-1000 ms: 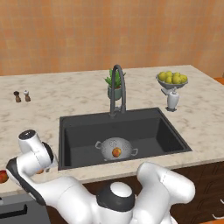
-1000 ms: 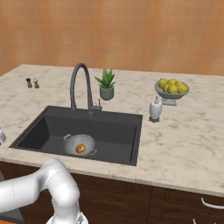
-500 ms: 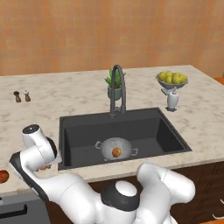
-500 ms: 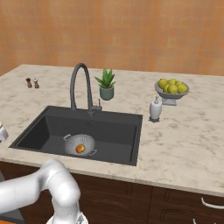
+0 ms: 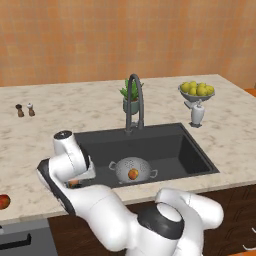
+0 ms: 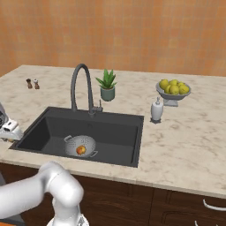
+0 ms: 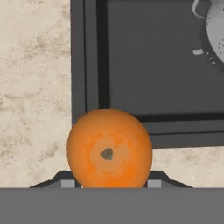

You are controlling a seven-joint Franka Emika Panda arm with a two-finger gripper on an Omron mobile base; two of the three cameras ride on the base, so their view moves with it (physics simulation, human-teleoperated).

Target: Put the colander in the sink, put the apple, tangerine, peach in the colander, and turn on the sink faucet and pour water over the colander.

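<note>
My gripper [image 7: 108, 183] is shut on the tangerine [image 7: 109, 148], a smooth orange ball held over the counter just left of the sink's rim [image 7: 87, 65]. From the left base view the gripper [image 5: 74, 183] hangs at the sink's [image 5: 170, 145] front left corner, with a sliver of orange under the hand. The silver colander [image 5: 131, 167] stands in the basin with the peach [image 5: 133, 174] inside it. On the counter's front left edge lies the red apple [image 5: 4, 201]. No water runs from the faucet [image 5: 135, 100]. The right base view catches the gripper [image 6: 8, 134] at its left edge.
A potted plant [image 5: 131, 100] stands behind the faucet. A soap dispenser [image 5: 197, 114] and a bowl of yellow fruit [image 5: 196, 91] stand right of the sink. Small salt and pepper shakers [image 5: 25, 110] are at the far left. A dark appliance top [image 5: 22, 240] lies below the counter.
The jaws have closed on the tangerine. The hand has moved right, toward the sink's left rim, and risen a little.
</note>
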